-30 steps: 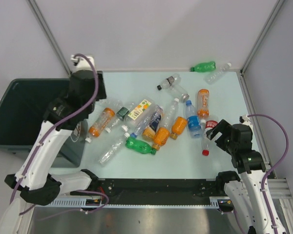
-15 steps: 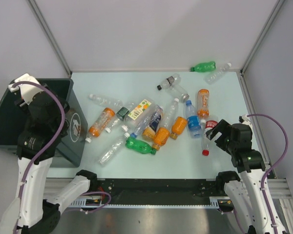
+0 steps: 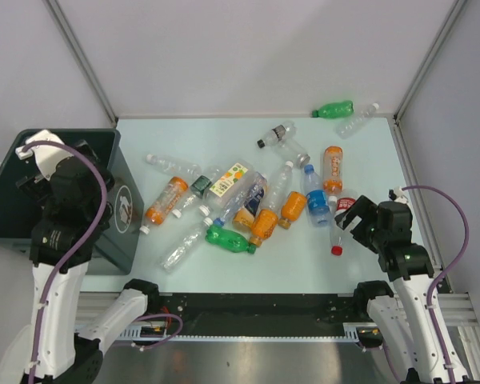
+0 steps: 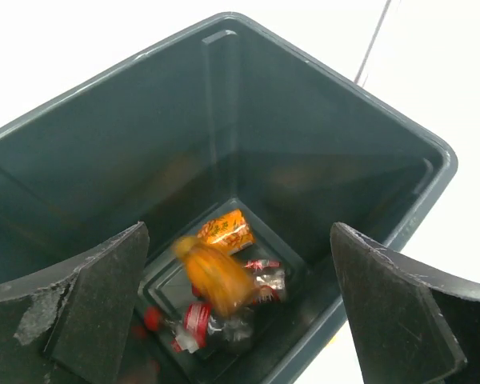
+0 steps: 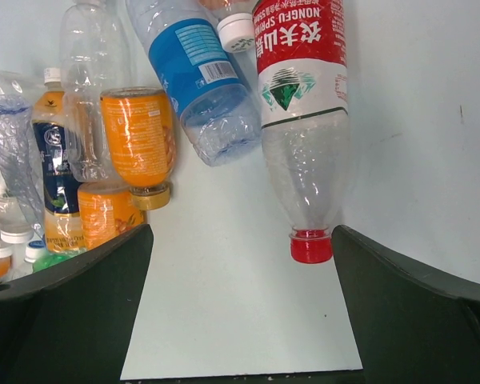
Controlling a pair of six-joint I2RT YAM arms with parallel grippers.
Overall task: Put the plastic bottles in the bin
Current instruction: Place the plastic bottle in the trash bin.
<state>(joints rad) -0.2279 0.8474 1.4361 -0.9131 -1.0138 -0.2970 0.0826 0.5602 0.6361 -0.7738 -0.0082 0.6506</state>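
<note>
The dark grey-green bin (image 4: pixel 304 136) gapes beneath the left gripper (image 4: pixel 238 240), whose two black fingers (image 4: pixel 96 296) stand wide apart with nothing between them. A blurred orange bottle (image 4: pixel 216 276) shows just above the bin's floor. An orange-labelled bottle (image 4: pixel 226 230) and a crushed clear bottle (image 4: pixel 200 318) with a red label lie close together there.

Overhead camera looks down across the whole table (image 3: pixel 224 136), bin (image 3: pixel 4 200) at frame left. Left wrist camera stares down into that bin from close above; right wrist camera hangs low over the red-capped bottle (image 5: pixel 304 120), also visible overhead, lower right.
</note>
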